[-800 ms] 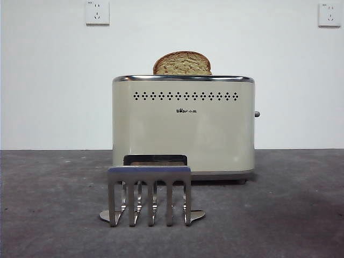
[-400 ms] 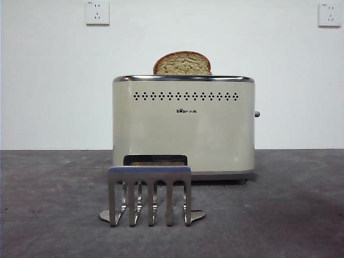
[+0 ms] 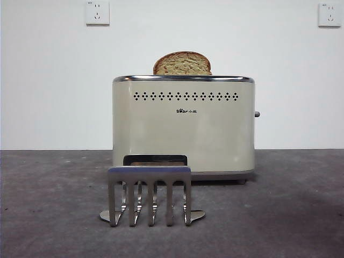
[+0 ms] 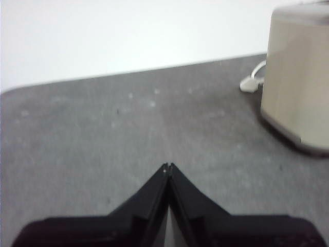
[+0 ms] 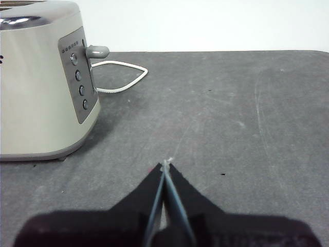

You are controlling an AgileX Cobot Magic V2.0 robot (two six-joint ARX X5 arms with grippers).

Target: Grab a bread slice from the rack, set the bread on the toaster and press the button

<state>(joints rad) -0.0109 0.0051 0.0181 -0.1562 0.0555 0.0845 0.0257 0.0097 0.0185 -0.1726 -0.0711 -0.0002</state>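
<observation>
On the grey surface [image 3: 301, 204], your toaster [image 3: 183, 126] is standing behind the rack [image 3: 149, 193], with the slice of bread [image 3: 182, 63] sticking up from its top slot. Its button [image 5: 97, 51] is projecting from the narrow right side wall. Your left claw [image 4: 168, 167] and right claw [image 5: 165, 164] are both sitting pinched together, gripping nothing, well above bare surface, each well apart from the toaster.

each claw [image 4: 168, 167] [image 5: 165, 164] is matte black, with two wedge-shaped jaws tapering to thin tips.
</observation>
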